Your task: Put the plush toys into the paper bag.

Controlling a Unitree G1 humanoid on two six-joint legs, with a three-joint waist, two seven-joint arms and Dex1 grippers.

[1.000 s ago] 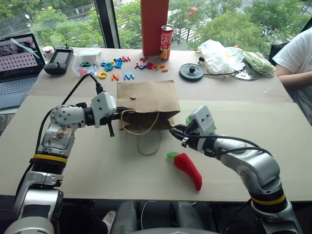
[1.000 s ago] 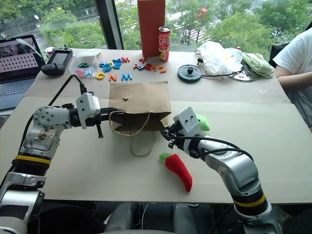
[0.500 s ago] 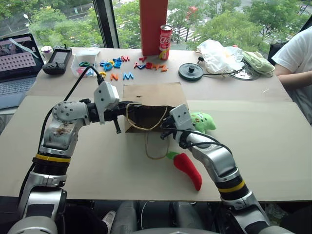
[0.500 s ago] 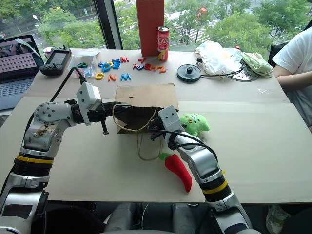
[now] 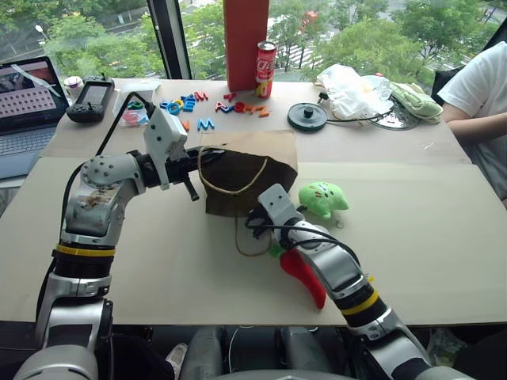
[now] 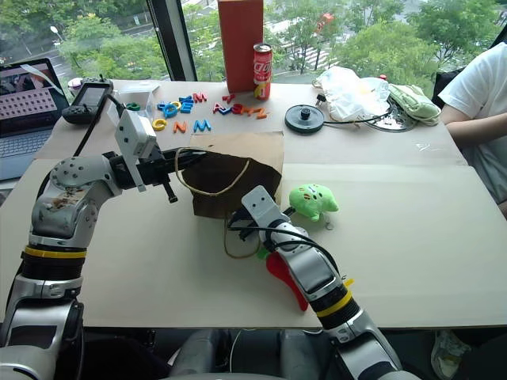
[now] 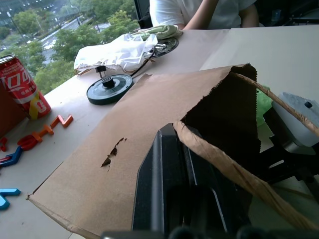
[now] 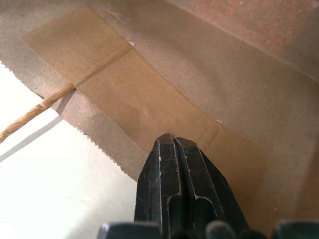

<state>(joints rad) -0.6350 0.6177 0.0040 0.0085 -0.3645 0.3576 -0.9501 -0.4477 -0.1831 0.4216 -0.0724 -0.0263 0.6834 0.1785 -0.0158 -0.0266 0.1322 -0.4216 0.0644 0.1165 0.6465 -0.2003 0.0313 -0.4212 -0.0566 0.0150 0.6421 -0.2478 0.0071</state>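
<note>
1. Beside the paper bag (image 5: 247, 180), in the head views, both toys are lying outside it: the lime-green plush (image 5: 323, 198) just off its right side, the red chili (image 5: 305, 276) in front of it, partly under the right arm. Nothing is bagged yet.
2. At the bag's mouth, in the left wrist view, the left gripper (image 7: 192, 164) is pinching the upper edge with jaws closed, holding the mouth open.
3. Against the bag's lower lip, in the right wrist view, the right gripper (image 8: 173, 144) is pressing with jaws closed; whether it is pinching the paper, I cannot tell.
</note>
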